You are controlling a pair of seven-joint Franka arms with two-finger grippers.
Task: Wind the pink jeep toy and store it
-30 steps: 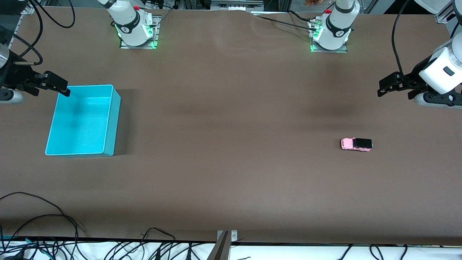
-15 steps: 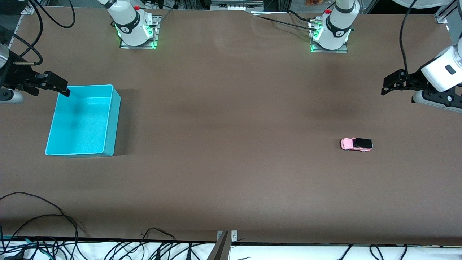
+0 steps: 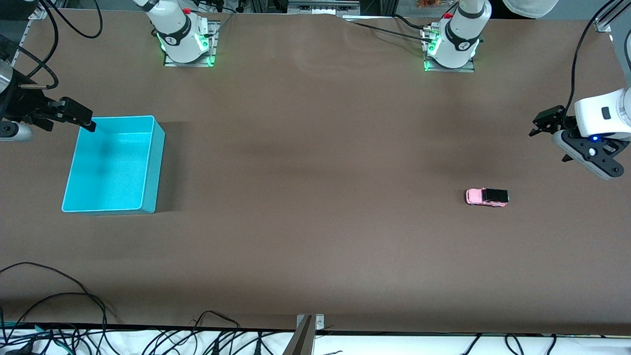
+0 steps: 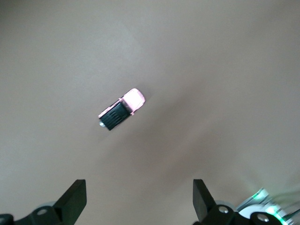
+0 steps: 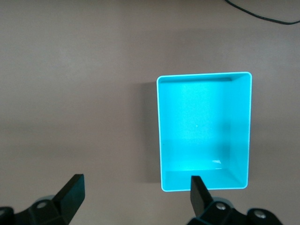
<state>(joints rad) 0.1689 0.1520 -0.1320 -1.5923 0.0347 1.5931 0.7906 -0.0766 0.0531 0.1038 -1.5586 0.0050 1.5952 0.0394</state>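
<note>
The pink jeep toy with its black roof panel stands on the brown table toward the left arm's end; it also shows in the left wrist view. My left gripper is open and empty, up in the air over the table's edge at that end, apart from the jeep; its own view shows it too. The turquoise bin stands empty toward the right arm's end and shows in the right wrist view. My right gripper is open and empty and waits above the bin's corner.
The two arm bases stand along the table edge farthest from the front camera. Loose cables lie at the edge nearest that camera. A wide stretch of brown table separates bin and jeep.
My left gripper has swung out toward the left arm's end of the table and dropped a little lower. The jeep, the bin and the right arm have not moved.
</note>
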